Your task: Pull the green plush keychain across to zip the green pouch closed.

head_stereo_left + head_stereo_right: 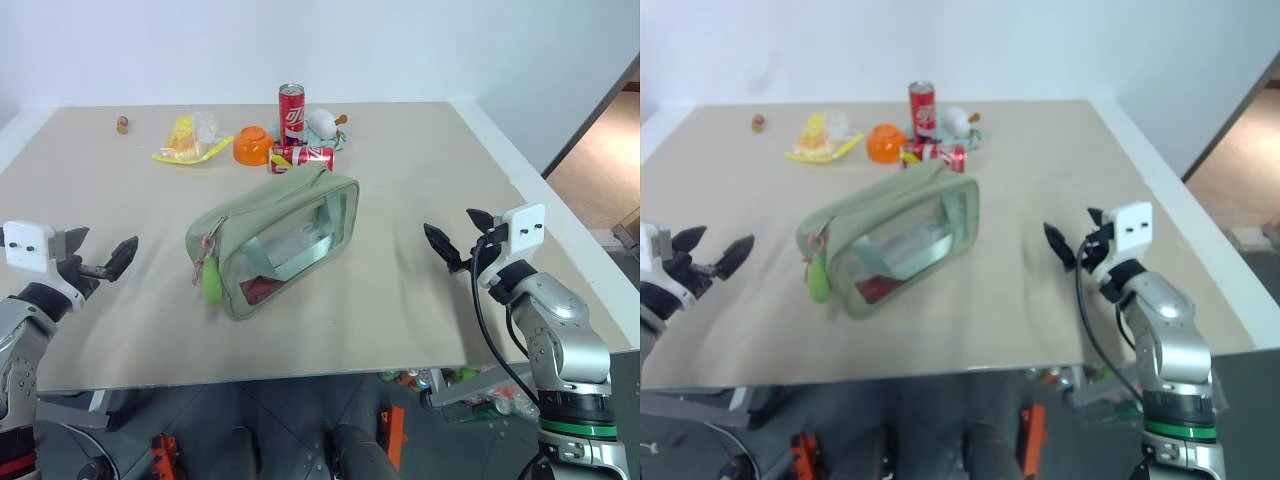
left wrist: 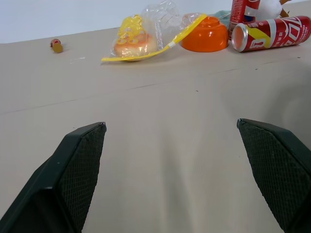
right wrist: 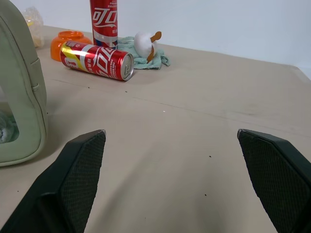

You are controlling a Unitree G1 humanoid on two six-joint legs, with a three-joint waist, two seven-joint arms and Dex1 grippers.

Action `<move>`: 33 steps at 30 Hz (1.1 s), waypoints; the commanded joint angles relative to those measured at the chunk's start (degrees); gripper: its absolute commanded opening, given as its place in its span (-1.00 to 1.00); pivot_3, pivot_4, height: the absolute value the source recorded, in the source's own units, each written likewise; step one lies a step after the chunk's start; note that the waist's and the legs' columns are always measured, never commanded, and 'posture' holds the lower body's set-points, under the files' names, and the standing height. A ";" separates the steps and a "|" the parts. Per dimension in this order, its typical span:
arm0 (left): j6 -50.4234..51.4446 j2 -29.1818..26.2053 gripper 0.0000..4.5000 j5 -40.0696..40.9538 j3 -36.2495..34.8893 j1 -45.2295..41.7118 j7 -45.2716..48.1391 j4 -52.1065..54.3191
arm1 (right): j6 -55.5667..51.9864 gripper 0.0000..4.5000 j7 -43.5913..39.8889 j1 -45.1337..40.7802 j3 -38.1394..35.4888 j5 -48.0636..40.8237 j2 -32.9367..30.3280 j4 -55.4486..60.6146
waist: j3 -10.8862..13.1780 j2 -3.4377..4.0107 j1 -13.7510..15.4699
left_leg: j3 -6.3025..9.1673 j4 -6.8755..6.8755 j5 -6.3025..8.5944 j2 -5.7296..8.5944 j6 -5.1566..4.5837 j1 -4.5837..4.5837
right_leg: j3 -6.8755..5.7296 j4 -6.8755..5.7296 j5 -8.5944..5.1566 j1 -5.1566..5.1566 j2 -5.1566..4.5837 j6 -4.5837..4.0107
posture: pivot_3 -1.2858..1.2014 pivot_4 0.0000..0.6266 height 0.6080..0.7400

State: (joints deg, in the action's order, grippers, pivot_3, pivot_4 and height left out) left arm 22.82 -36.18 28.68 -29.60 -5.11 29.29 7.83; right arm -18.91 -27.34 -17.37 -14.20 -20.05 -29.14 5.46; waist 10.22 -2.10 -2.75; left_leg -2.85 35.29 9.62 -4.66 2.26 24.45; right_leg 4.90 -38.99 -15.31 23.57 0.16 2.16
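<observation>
The green pouch [image 1: 275, 240] lies in the middle of the beige table, its clear window side turned toward me and its zipper running along the top. The green plush keychain [image 1: 212, 282] hangs off the pouch's near left corner on a short pinkish clasp. My left gripper [image 1: 104, 246] hovers open well to the left of the pouch, with nothing between its fingers. My right gripper [image 1: 452, 228] hovers open to the right of the pouch, also with nothing in it. In the right wrist view the pouch's end [image 3: 19, 97] shows beside the fingers [image 3: 80, 165].
At the back of the table stand an upright red can [image 1: 291, 112], a lying red can [image 1: 302, 157], an orange bowl [image 1: 253, 146], a yellow snack bag [image 1: 185, 140], a white plush toy [image 1: 323, 123] and a small brown object [image 1: 122, 124]. The table's right edge [image 1: 560, 240] runs close to my right arm.
</observation>
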 commanded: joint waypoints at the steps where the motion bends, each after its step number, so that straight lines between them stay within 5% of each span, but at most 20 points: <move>1: -1.09 -0.65 0.99 -0.35 -0.66 0.09 -0.16 1.53 | 0.19 1.00 -1.21 -1.22 -0.22 -0.73 -1.24 2.59 | 0.00 0.00 0.00 | 0.00 0.00 0.00 0.00 0.00 0.00 | 0.00 0.00 0.00 0.00 0.00 0.00 | 0.03 -0.52 1.00; 14: 1.26 -0.74 0.99 4.03 -0.40 -0.50 3.25 1.52 | 1.11 1.00 -3.74 -1.58 0.40 -0.61 -1.00 1.24 | 0.00 0.00 0.00 | 0.00 0.00 0.00 0.00 0.00 0.00 | 0.00 0.00 0.00 0.00 0.00 0.00 | 0.03 -0.52 1.00; 18: 3.91 -2.70 0.99 11.17 -4.66 -2.03 6.40 2.92 | 1.66 1.00 -7.63 -3.65 0.64 -1.83 -1.97 -0.23 | 0.00 0.00 -0.05 | 0.00 0.01 0.00 -0.01 0.00 0.00 | 0.00 0.00 0.00 0.00 0.00 0.00 | 0.03 -0.52 1.00; 25: 21.21 -15.80 0.99 35.07 -5.99 -3.81 16.47 16.31 | -0.88 1.00 -20.49 -21.78 5.20 -5.56 -4.58 -9.44 | 0.07 0.04 -0.30 | -0.08 0.09 -0.01 -0.05 0.00 0.03 | 0.06 -0.02 0.11 0.08 0.03 0.02 | 0.03 -0.52 1.00; 33: 23.02 -18.41 0.99 36.93 0.38 -6.42 18.39 20.58 | 4.00 1.00 -37.93 -39.76 16.77 -1.70 -0.07 -26.64 | 0.08 0.14 -0.64 | 0.17 -0.07 0.03 -0.22 -0.04 -0.09 | -0.05 -0.08 -0.10 0.03 0.38 -0.30 | 0.03 -0.52 1.00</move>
State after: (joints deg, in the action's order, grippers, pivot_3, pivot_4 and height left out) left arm 46.55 -53.58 65.60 -29.61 -9.77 47.83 26.93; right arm -17.20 -62.05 -54.95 1.72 -23.03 -29.33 -18.08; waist 10.30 -1.97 -3.39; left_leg -2.66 35.21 9.65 -4.88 2.23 24.38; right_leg 4.83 -39.07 -15.41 23.60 0.54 1.83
